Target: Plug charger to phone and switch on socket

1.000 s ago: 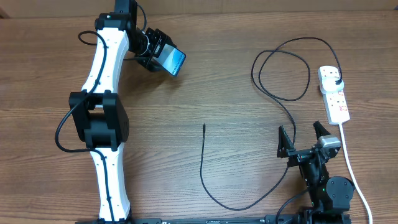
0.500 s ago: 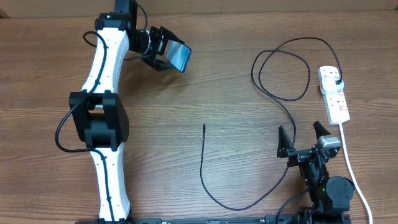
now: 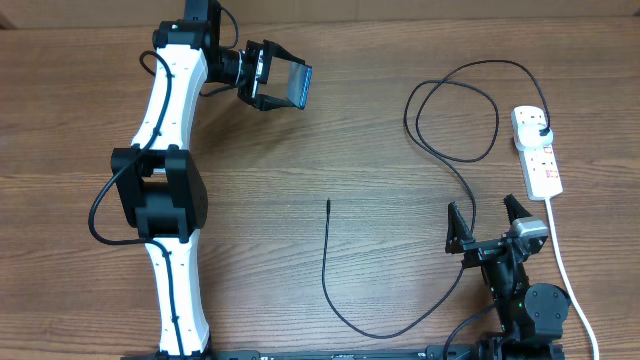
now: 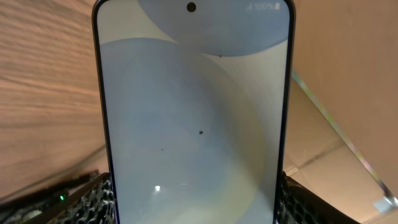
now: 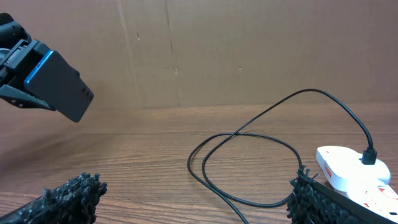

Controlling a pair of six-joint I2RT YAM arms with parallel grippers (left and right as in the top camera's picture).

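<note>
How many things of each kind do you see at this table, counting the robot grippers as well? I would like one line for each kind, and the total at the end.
phone: 1
charger cable: 1
power strip: 1
grippers: 2, the left gripper and the right gripper
Total: 5

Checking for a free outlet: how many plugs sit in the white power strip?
1: the charger plug sits in the power strip at its far end, away from the robot. No other plug shows in the overhead view.
</note>
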